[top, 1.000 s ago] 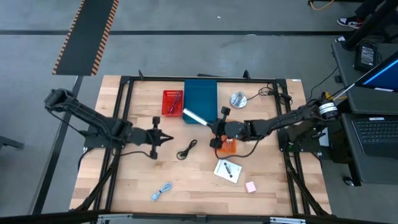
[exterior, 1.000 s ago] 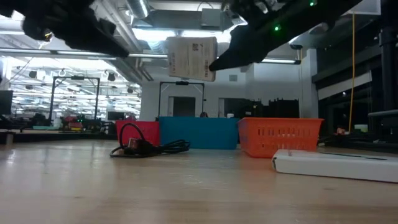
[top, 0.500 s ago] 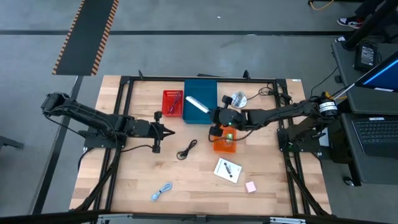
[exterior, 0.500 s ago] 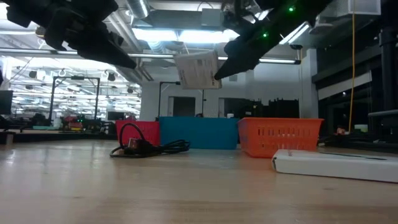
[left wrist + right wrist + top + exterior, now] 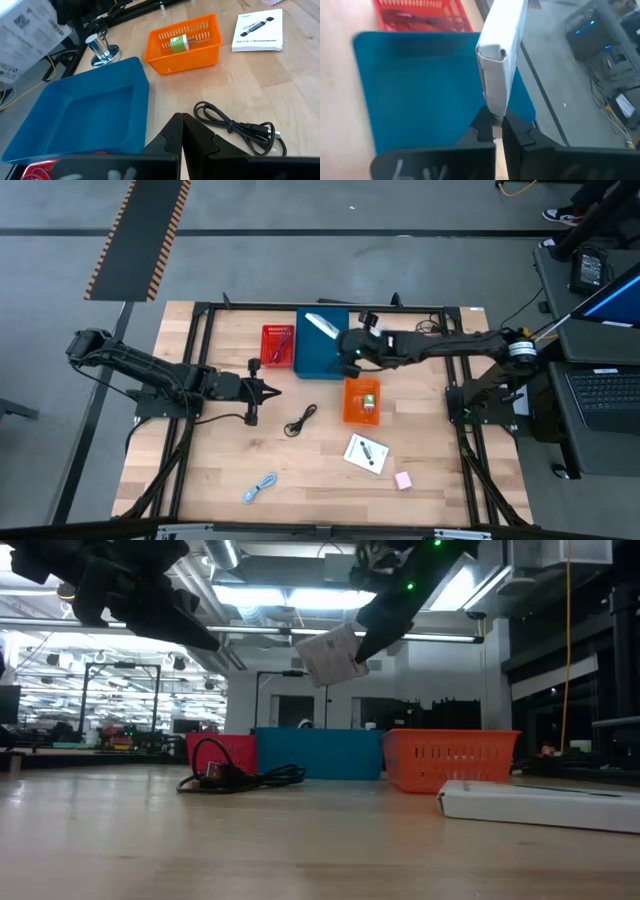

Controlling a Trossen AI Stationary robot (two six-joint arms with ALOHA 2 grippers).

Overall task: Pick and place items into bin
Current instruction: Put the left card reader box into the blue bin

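Note:
My right gripper [image 5: 347, 352] is shut on a white box with dark print [image 5: 322, 326], held in the air over the blue bin [image 5: 322, 358]. In the low view the box [image 5: 330, 656] hangs tilted above the bin [image 5: 320, 754]. My left gripper [image 5: 272, 389] is shut and waits beside the red basket [image 5: 278, 345], above the black coiled cable [image 5: 300, 420]. A second white box [image 5: 367, 453], a pink block [image 5: 404, 480] and a light-blue cable [image 5: 260, 487] lie on the table. A green piece [image 5: 177, 44] sits in the orange basket [image 5: 362, 402]. My right gripper pinches the white box between its two fingers [image 5: 517, 131] by one narrow end [image 5: 493, 107]. The box reaches forward past the fingertips along their line. It is lifted clear and tilted above the blue bin.
A round silver disc-like object [image 5: 102, 49] stands on the table by the blue bin's right side. A black metal frame [image 5: 200, 360] runs around the wooden table. Bare wood lies at the near left around the light-blue cable.
My right gripper has carried the white box from above the orange basket toward the table's far edge, over the blue bin, and the box has tipped more slanted. The orange basket now shows uncovered. My left gripper has shifted slightly toward the far edge.

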